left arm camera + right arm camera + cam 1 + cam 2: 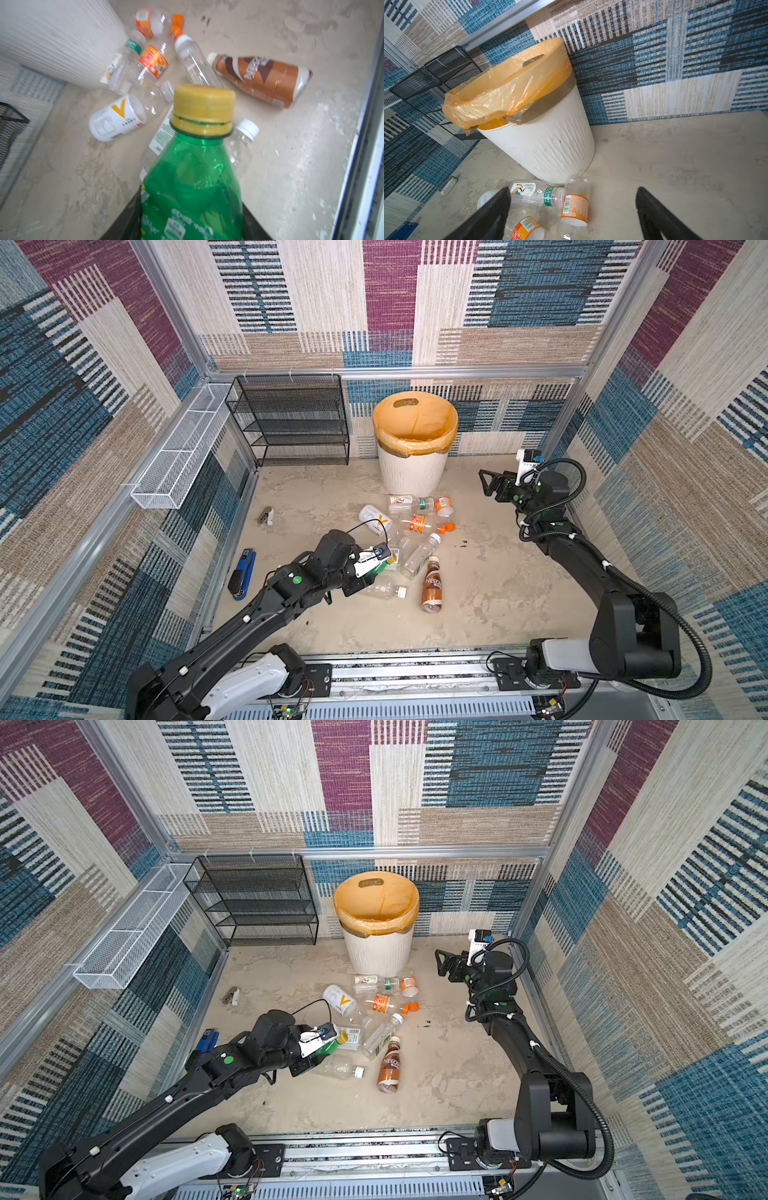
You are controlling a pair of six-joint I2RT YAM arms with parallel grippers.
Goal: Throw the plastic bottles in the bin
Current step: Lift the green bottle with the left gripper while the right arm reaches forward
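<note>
The round, ribbed white bin [413, 477], lined with a crinkled orange bag, stands on the mottled table [498, 572] at the back wall beside a black mesh rack [291, 418], with the right fingers [492, 216] spread wide in the air to its right. Before it the plastic bottles [419, 526], mostly clear, lie heaped crosswise. The left fingers [128, 226] pinch a translucent green bottle [193, 176] at the heap's left edge, its long axis in line with them, yellow ridged cap leading toward the heap.
</note>
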